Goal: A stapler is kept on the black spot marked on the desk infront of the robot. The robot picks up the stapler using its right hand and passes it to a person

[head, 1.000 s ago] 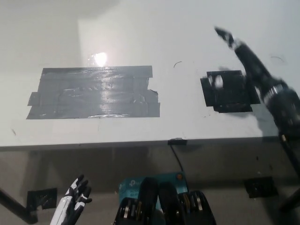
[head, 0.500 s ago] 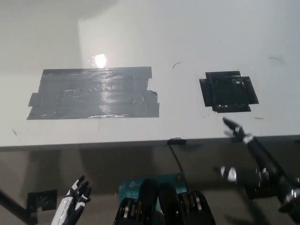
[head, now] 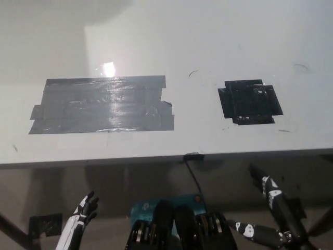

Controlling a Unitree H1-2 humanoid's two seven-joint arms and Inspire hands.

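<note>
The robot's black right hand (head: 270,213) hangs below the front edge of the white desk (head: 208,41) at the lower right, fingers spread apart and holding nothing, while the white left hand (head: 83,211) rests low at the lower left, also below the desk edge with its fingers loosely apart. On the desk lie a small square patch of black tape (head: 251,101) and, well apart to its left, a wide grey tape rectangle (head: 101,104). No stapler shows on either patch or in either hand.

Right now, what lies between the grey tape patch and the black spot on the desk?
In the head view, only bare white desk lies between the grey tape patch and the black spot, apart from a small dark curved mark. No stapler shows.
</note>
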